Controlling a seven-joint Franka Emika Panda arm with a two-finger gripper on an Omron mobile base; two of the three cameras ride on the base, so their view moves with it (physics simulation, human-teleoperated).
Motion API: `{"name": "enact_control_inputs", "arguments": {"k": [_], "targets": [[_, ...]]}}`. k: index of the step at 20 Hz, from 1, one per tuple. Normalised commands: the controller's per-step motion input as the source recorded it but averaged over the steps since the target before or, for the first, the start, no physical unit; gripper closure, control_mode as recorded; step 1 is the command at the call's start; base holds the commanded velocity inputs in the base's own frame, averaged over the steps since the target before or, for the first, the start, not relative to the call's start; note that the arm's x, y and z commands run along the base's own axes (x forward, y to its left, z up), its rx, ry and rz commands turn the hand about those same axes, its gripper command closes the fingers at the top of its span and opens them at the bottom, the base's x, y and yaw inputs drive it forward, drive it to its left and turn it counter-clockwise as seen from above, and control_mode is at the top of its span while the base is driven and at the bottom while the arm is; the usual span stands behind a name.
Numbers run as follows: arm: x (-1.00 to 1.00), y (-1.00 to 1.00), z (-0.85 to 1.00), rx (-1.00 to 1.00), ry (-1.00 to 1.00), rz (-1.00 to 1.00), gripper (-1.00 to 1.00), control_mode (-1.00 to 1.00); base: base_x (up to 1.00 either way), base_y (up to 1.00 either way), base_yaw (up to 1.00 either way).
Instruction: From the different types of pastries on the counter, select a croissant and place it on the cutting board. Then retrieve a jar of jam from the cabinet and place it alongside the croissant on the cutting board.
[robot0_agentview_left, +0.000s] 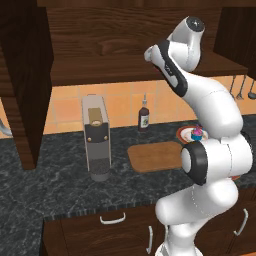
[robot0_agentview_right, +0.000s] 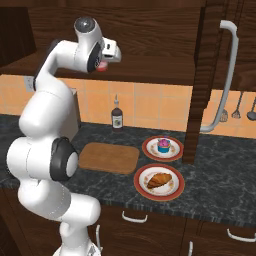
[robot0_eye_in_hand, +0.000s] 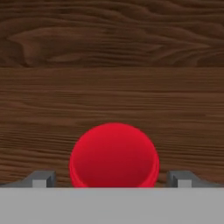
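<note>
My gripper (robot0_eye_in_hand: 111, 180) is up at the cabinet (robot0_agentview_right: 155, 60) shelf, open, its fingertips (robot0_eye_in_hand: 41, 178) standing apart on either side of the jar of jam (robot0_eye_in_hand: 113, 155), whose round red lid faces the hand camera. In the right base view a bit of the red jar (robot0_agentview_right: 101, 67) shows under the gripper (robot0_agentview_right: 114, 54). The golden-brown croissant (robot0_agentview_right: 159, 179) lies on a red-rimmed white plate (robot0_agentview_right: 172, 192) on the dark counter (robot0_agentview_right: 220, 200). The light wooden cutting board (robot0_agentview_right: 109, 157) lies left of that plate, also seen as the cutting board (robot0_agentview_left: 152, 156).
A pink and blue cupcake (robot0_agentview_right: 163, 145) sits on a second plate (robot0_agentview_right: 175, 152) behind the croissant. A dark bottle (robot0_agentview_right: 117, 119) stands at the tiled wall. A coffee machine (robot0_agentview_left: 96, 137) stands left of the board. The open cabinet door (robot0_agentview_right: 200, 100) with its handle (robot0_agentview_right: 227, 75) hangs right.
</note>
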Motion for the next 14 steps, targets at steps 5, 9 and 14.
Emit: {"name": "enact_control_inputs", "arguments": {"k": [5, 9, 14], "targets": [[0.26, 0.0, -0.38, 0.0, -0.04, 0.02, -1.0, -1.0, 0.0, 0.0, 0.0], [0.53, 0.01, -0.32, 0.0, -0.02, 0.0, -1.0, -1.0, 0.0, 0.0, 0.0], [0.47, 0.22, -0.35, 0.0, 0.02, 0.0, 1.0, -1.0, 0.0, 0.0, 0.0]]}}
